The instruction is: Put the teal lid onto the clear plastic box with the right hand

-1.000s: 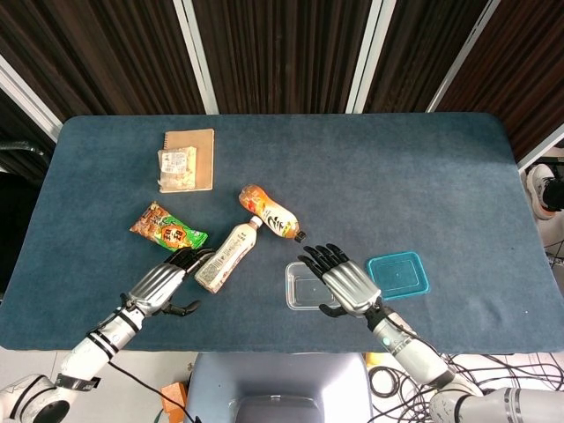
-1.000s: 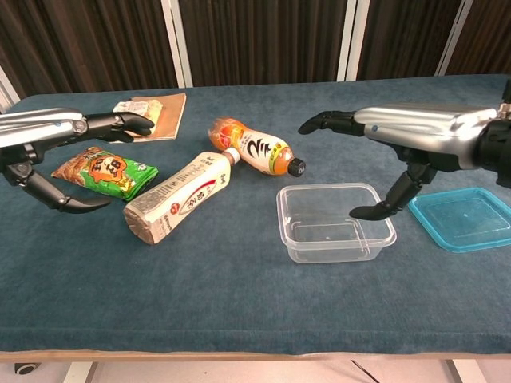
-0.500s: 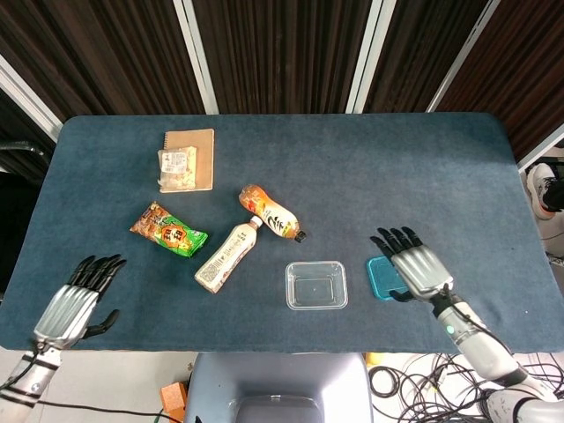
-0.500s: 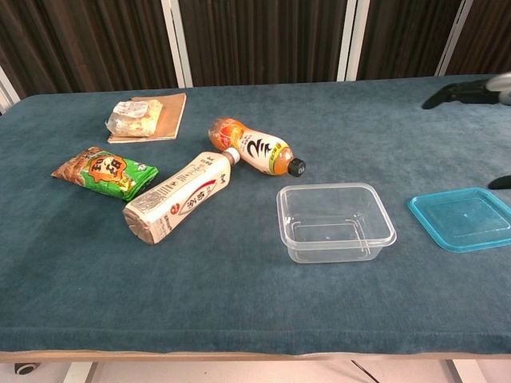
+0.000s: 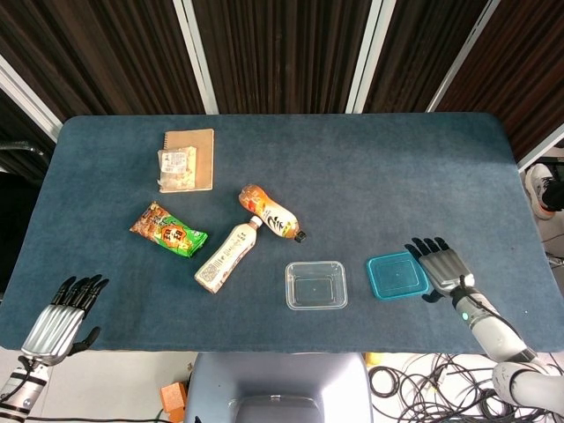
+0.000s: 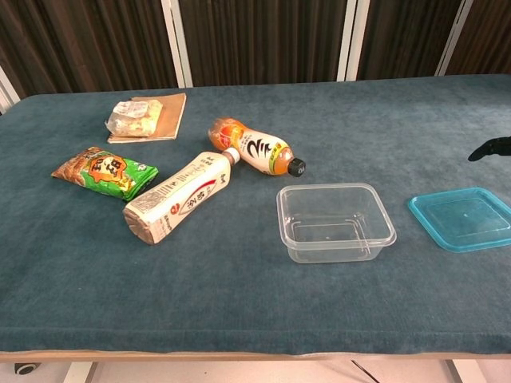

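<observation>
Nothing done yet: the lid [image 5: 397,275] lies right of the box [image 5: 315,285]; right hand [image 5: 443,267], fingers spread and empty, lies just beside it.

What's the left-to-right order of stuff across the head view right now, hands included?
left hand → green snack packet → white bottle → orange bottle → clear plastic box → teal lid → right hand

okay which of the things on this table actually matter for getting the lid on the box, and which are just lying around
For the job: teal lid, clear plastic box, right hand, open beside the lid.

Lying about: orange drink bottle, white bottle, green snack packet, brown notebook with a wrapped snack on it.
</observation>
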You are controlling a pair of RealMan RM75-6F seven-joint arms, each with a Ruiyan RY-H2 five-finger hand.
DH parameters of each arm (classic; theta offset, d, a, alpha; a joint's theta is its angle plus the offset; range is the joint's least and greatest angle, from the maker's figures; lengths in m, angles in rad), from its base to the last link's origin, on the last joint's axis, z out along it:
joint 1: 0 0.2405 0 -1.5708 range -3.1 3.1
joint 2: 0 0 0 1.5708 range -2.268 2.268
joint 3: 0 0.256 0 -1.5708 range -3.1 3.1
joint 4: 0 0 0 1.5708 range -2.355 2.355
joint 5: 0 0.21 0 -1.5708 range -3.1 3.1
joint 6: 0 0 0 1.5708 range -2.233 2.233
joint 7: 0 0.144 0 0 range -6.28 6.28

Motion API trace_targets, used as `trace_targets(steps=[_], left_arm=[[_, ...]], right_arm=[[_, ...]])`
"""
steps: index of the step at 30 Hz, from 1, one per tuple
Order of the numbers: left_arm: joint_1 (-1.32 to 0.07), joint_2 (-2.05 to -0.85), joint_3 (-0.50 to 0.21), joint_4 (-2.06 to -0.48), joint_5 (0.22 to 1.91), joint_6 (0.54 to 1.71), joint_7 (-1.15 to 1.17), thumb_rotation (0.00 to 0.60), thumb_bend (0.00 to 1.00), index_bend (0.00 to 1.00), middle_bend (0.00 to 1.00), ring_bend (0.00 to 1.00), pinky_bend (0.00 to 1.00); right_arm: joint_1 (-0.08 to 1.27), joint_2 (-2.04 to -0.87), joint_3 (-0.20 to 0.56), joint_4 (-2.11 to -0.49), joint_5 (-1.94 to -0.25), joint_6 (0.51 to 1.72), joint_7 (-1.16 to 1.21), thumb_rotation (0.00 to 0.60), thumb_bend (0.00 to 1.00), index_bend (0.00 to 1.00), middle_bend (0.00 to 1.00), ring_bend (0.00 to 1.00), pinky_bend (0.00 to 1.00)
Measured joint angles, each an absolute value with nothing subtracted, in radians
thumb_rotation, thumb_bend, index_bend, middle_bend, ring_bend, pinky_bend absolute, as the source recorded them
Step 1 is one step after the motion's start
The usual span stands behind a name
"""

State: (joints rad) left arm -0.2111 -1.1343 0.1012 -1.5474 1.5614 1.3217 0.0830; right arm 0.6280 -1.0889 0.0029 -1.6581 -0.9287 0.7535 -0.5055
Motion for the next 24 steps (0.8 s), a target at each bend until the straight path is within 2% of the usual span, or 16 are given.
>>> trace_targets(steps=[10, 24], left_arm=[[-0.219, -1.168, 0.087, -1.525, 1.547, 1.29, 0.134, 0.6, 0.35, 0.0, 0.05, 0.06, 0.05], [-0.225, -1.166, 0.084, -1.516, 1.561, 1.277, 0.124, 0.6, 0.35, 0.0, 0.05, 0.06, 0.05]], right_arm=[[0.727, -1.16, -0.044, -1.632, -0.743, 0.752, -0.655, 0.6, 0.1, 0.0, 0.0, 0.0, 0.0], [0.795, -1.235, -0.081, -1.58, -0.641, 0.747, -0.669, 0.6, 0.1, 0.0, 0.0, 0.0, 0.0]])
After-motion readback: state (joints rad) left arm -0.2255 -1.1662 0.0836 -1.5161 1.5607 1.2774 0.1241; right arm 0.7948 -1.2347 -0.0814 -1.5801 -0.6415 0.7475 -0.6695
